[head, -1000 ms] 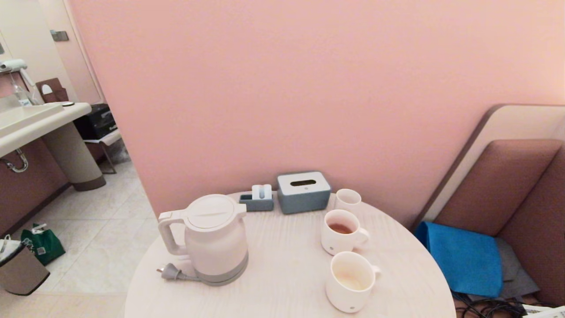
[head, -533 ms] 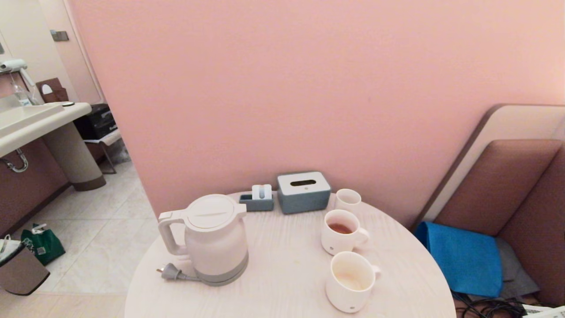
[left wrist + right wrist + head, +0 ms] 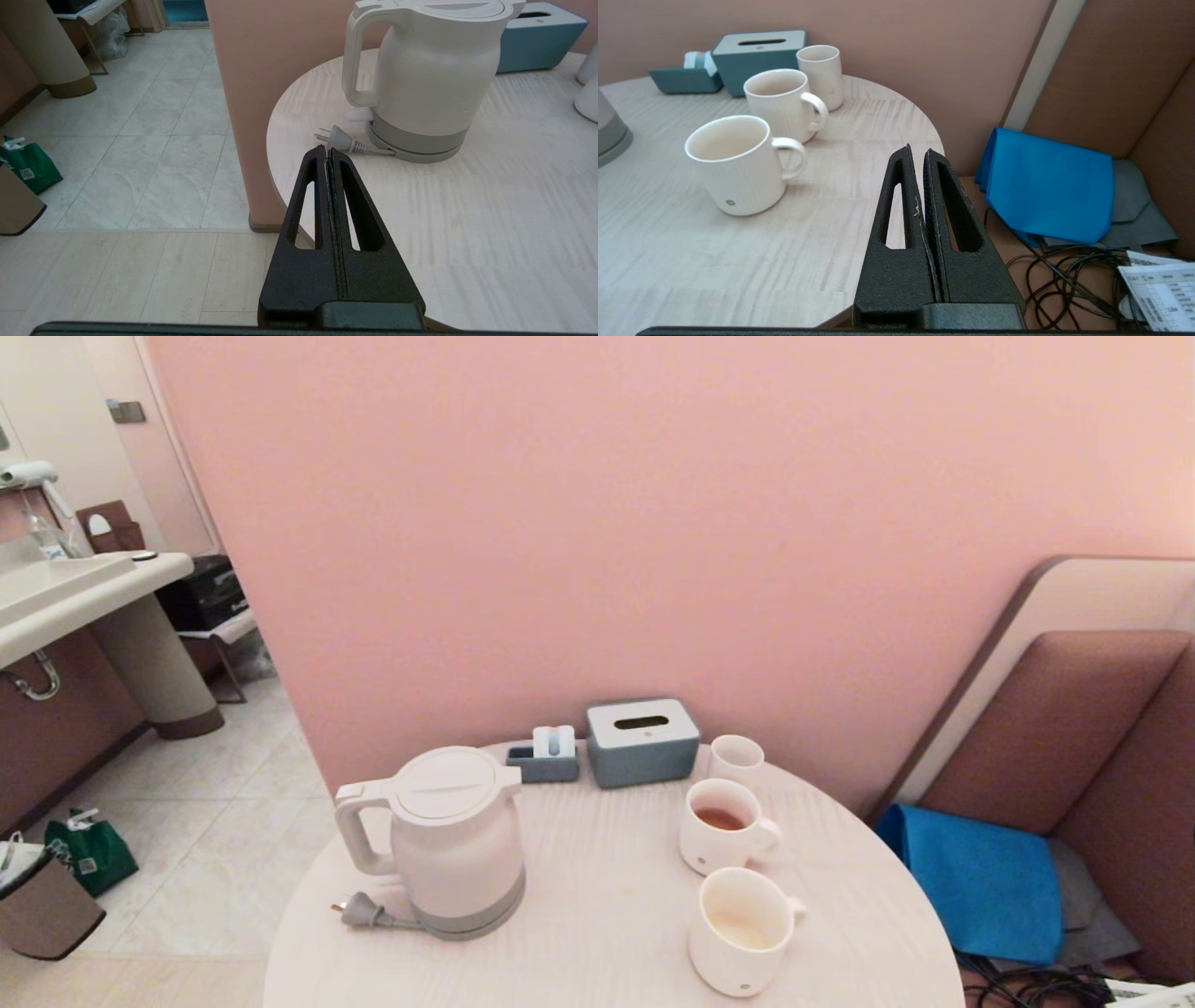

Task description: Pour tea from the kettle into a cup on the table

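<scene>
Kettle [image 3: 457, 840] stands untouched near the table's [image 3: 597, 943] left edge, the cup [image 3: 742, 929] near its right edge. Left gripper [image 3: 326, 150] and right gripper [image 3: 916, 151] are both clenched, empty. Next: open, grasp the handle.

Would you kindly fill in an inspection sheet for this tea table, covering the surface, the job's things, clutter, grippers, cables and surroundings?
Surface: round pale wood-grain table, no spills seen.
Job's things: white kettle upright at the left, lid on; near mug holds a pale film of tea; far mug holds reddish tea.
Clutter: small handleless cup, grey-blue tissue box, small blue tray along the wall.
Grippers: left gripper shut, empty, back from the kettle's plug; right gripper shut, empty, at the table's right edge.
Cables: kettle's plug cord loose on the table; black cables on the bench.
Surroundings: pink wall, blue cloth on a bench, washbasin left.
</scene>
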Available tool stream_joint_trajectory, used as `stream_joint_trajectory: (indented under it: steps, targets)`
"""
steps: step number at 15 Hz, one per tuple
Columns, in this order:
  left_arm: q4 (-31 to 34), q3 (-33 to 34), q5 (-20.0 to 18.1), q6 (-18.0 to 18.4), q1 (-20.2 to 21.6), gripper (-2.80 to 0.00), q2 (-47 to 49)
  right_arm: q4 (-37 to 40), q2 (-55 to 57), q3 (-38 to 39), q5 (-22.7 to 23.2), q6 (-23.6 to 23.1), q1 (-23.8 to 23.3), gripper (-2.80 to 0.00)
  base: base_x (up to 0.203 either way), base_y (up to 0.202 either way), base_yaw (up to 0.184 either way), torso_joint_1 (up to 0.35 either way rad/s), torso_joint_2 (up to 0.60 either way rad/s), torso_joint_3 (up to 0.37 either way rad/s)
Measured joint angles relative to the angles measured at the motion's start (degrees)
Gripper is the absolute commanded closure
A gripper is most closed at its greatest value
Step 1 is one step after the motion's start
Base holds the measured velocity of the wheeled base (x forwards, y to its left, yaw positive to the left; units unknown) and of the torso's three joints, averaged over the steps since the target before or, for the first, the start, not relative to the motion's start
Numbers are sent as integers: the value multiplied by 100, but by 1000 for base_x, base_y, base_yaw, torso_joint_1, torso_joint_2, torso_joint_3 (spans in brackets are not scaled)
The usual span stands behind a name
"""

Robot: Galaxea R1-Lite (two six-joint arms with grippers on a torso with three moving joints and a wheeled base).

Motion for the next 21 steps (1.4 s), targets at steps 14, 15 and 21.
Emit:
stream_joint_trajectory:
  steps: [14,15,21]
  targets:
    - [0,2,0,5,0,0,0,1,0,-2,1,-5,0,0,0,0,0,0,0,0]
    - [0,2,0,2,0,0,0,25,0,-1,7,-62,-2,0,0,0,0,0,0,0]
    - [0,2,0,0,0,0,0,12,0,6,10,-13,2,0,0,0,0,0,0,0]
